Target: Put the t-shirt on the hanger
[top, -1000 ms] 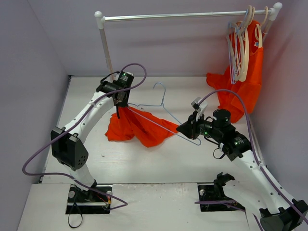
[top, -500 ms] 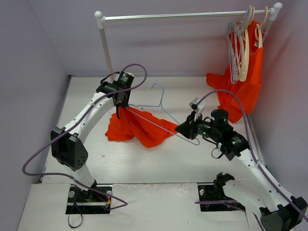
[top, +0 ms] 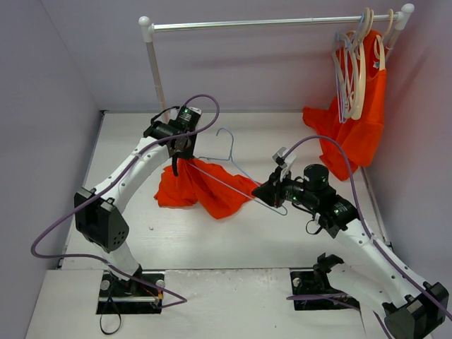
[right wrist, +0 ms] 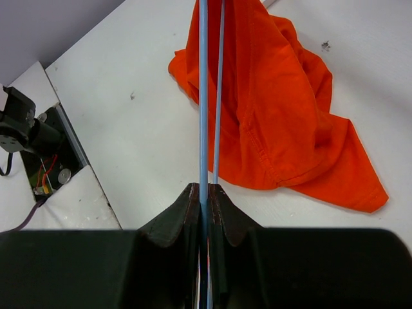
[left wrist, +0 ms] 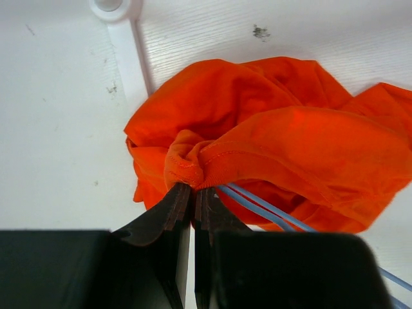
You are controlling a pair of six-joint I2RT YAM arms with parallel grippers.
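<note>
Left tool, clamped on the orange t-shirt's bunched edge, should hold it taut while right tool, clamped on the blue wire hanger, slides it deeper inside.

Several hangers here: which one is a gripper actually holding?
The thin pale blue wire hanger, clamped by the right gripper and threaded into the orange t-shirt. The thicker cream hangers hang on the rail, untouched.

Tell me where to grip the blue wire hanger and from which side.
Probably the hanger's bare corner on the robot's right, approached from that side, jaws across the thin wire; its far end is tucked into the t-shirt. The right gripper is shut there.
</note>
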